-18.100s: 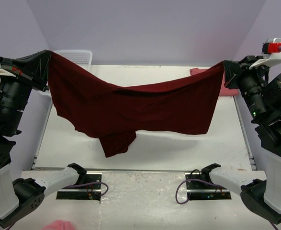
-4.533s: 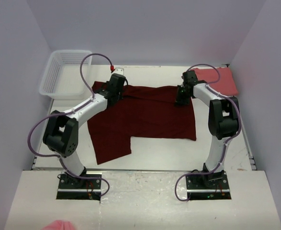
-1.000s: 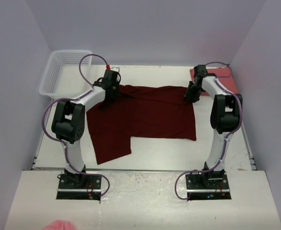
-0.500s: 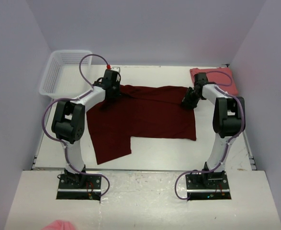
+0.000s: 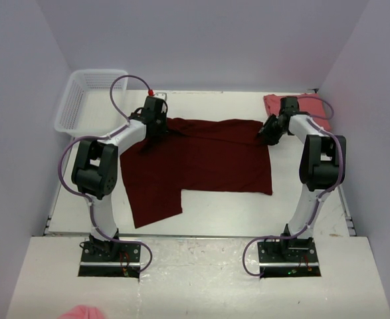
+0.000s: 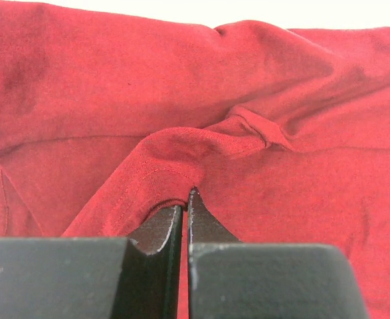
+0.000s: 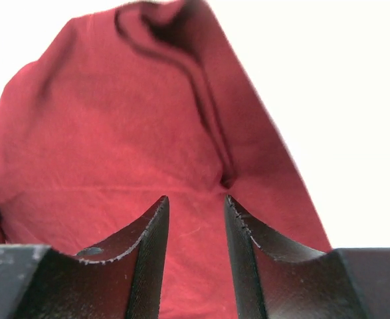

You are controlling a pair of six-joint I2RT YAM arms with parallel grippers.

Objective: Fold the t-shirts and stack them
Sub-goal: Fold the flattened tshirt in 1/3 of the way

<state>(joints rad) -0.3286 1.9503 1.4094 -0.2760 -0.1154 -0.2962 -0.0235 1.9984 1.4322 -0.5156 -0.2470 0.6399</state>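
Pinching a fold of the maroon shirt point(image 6: 248, 86) at its tips, the left claw point(image 6: 185, 199) was seemingly used to anchor that corner; the right claw point(image 7: 196, 203) was spread, empty, just over the cloth.

The overhead camera sits high behind the arm bases, at the bottom of its frame, looking down on the whole table point(image 5: 214, 212) from afar. Each wrist camera looks out along its own fingers point(image 6: 156, 229), close to the maroon shirt point(image 5: 201, 156), which all three views share.

Bare table point(image 5: 307, 199) flanks the maroon shirt point(image 5: 208, 159); basket point(image 5: 65, 109) crowds far-left corner.
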